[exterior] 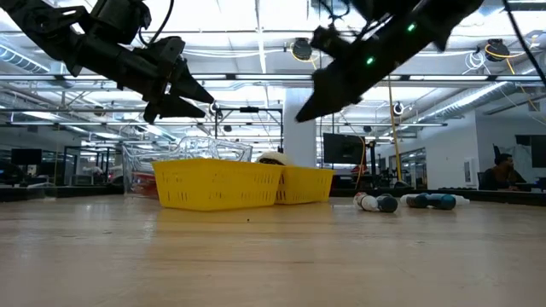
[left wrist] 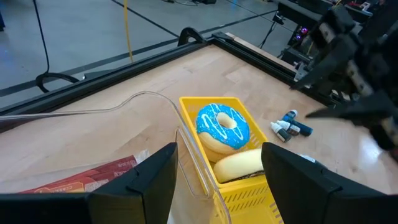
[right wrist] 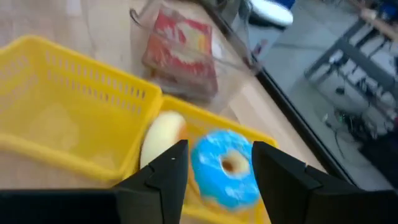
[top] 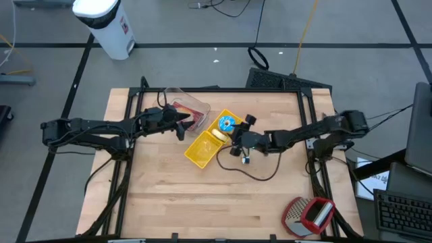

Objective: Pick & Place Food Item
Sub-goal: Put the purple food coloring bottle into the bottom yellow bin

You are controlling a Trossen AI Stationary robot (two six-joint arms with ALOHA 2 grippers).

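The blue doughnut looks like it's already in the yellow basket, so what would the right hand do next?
Probably lift away: the right hand hangs open above the blue doughnut, which lies in the yellow basket beside a pale bun.

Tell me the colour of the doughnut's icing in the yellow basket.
Bright blue with thin white drizzle lines on the doughnut, over a tan base. It shows best in the left wrist view.

Overhead cam looked straight down at the table; low cam sat level with it. Both wrist cams shared a close-up of the yellow basket.
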